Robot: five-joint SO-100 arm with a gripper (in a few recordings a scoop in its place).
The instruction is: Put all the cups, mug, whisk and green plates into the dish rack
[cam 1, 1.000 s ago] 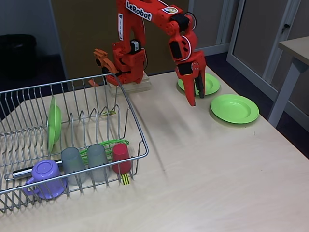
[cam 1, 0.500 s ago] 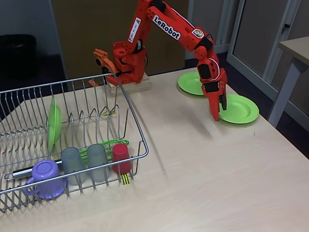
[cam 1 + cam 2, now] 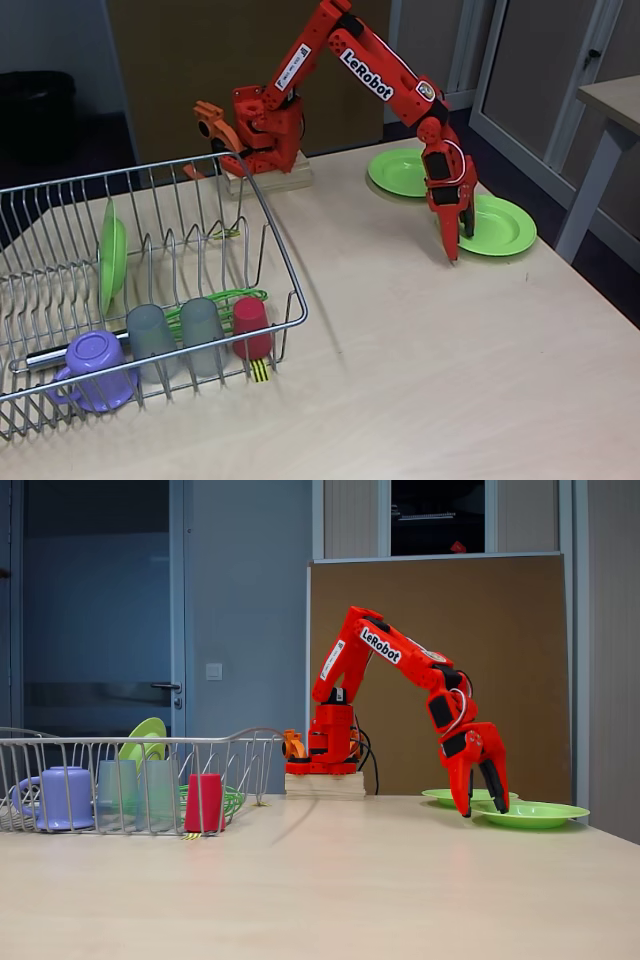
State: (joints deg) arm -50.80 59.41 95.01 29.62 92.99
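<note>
My red gripper (image 3: 458, 243) (image 3: 483, 802) points down, open, with its jaws on either side of the left rim of the nearer green plate (image 3: 495, 226) (image 3: 535, 815). A second green plate (image 3: 400, 172) (image 3: 447, 796) lies flat behind it. The dish rack (image 3: 270, 215) (image 3: 100, 742) stands at the left. In it a third green plate (image 3: 112, 255) (image 3: 146, 736) stands on edge. Two grey cups (image 3: 152, 335) (image 3: 201, 330), a red cup (image 3: 250, 325) (image 3: 205, 802) and the purple mug (image 3: 93, 366) (image 3: 65, 797) line its front. The whisk (image 3: 215, 300) lies behind them.
The arm's base sits on a wooden block (image 3: 272, 181) at the back of the light wood table (image 3: 420, 380). A grey side table (image 3: 612, 100) stands off the right edge. The tabletop's right edge runs close to the nearer plate.
The arm has swung right from above the far plate to the nearer plate and come down, so the gripper's tips now reach that plate's left rim.
</note>
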